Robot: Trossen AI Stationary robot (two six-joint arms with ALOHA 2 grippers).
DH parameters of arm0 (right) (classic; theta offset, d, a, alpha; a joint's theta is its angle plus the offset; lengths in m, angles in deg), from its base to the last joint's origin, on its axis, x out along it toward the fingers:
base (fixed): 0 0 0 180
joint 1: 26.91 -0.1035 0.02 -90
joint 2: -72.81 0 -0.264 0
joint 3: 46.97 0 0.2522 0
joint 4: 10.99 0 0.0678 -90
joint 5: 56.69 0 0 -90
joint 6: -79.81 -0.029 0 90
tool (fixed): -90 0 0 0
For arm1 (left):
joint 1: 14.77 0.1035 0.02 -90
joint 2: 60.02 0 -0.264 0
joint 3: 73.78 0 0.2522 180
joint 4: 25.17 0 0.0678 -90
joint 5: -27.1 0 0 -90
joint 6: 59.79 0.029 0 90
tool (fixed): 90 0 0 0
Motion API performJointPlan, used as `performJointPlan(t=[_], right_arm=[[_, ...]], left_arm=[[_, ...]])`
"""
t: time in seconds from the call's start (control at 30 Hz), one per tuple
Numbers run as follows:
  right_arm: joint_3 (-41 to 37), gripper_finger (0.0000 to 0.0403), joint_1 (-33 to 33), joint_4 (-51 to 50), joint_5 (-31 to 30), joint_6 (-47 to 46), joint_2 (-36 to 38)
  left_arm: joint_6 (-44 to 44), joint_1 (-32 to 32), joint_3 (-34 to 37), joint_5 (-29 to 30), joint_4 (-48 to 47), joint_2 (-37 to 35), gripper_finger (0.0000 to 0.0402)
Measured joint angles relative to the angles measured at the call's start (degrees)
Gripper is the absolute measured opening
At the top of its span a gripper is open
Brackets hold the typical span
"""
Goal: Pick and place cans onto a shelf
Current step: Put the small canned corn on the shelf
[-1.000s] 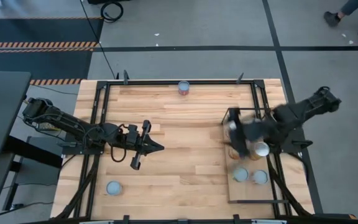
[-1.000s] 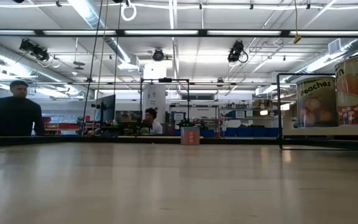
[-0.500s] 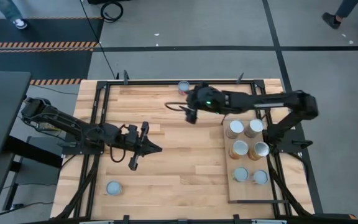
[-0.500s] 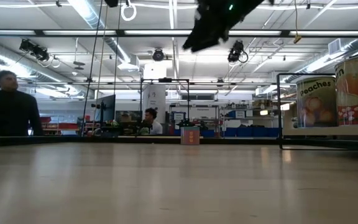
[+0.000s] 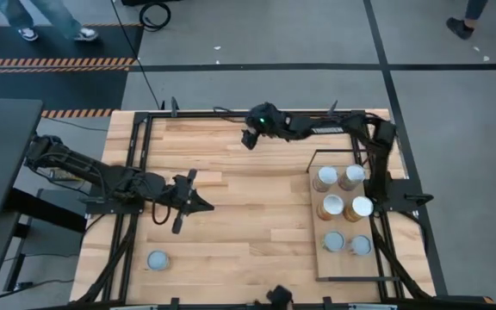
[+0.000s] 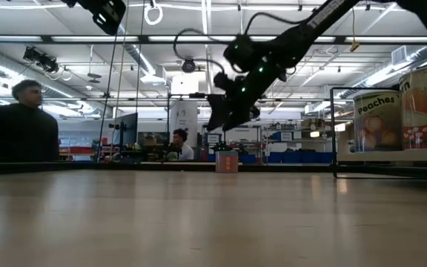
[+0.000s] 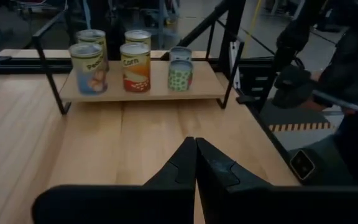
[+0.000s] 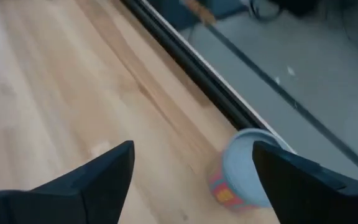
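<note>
Worktop [image 5: 248,207]: six cans on shelf [image 5: 338,263], right edge
Right claw [image 8: 191,171]: spread wide above far-edge can [image 8: 244,171]
Left claw [image 7: 195,163]: pinched shut, empty, left of centre
Risk: can sits by the frame rail; off-centre closing may tip it

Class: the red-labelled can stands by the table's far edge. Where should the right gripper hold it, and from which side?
Probably across the round side wall, coming down from above: the can stands upright, alone beside the black frame rail. The open right gripper already hovers above it, fingers spread wider than the can.

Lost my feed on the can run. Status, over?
Right gripper open, above far-edge can, not gripping. Left gripper shut, waiting mid-table. Six cans on the shelf; one blue-topped can near the front left. Path clear.
</note>
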Motion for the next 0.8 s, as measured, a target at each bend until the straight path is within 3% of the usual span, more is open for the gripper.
performJointPlan(t=[0.27, 0.53, 0.8], right_arm=[[11.65, 0.0396, 6.27, -10.88, 4.94, -1.09, -7.40], [13.09, 0.0392, 9.47, -12.79, 9.18, -2.78, -10.53], [13.15, 0.0392, 9.52, -13.47, 9.66, -2.27, -12.25]], left_arm=[[0.27, 1.92, 0.00, 0.01, -1.80, -0.01, 0.0011], [0.59, 2.63, -0.01, 0.05, -4.42, 0.01, 0.0011], [1.01, 3.22, 0.00, 0.01, -5.14, 0.01, 0.0011]])
